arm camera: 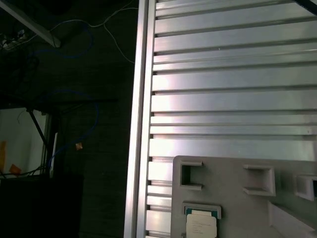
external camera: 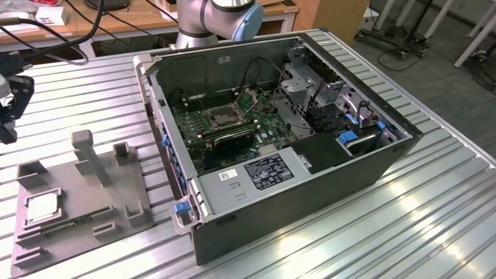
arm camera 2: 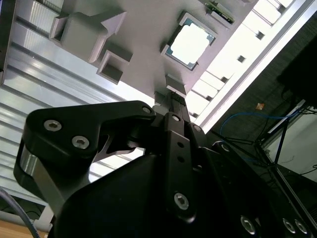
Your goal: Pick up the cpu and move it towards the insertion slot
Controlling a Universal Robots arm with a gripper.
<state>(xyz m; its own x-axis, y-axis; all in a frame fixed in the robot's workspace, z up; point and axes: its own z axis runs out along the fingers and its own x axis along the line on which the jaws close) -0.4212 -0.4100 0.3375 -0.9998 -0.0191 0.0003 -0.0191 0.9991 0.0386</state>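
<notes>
Pincer [arm camera 2: 170, 95], closed, hangs over grey holder tray [external camera: 74, 195] bearing cpu [arm camera 2: 190, 44], its print illegible

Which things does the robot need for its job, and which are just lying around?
For the job: the square silver chip on the grey tray, the socket inside the computer case, the tool.
Just lying about: the green strip, the black block.
</notes>
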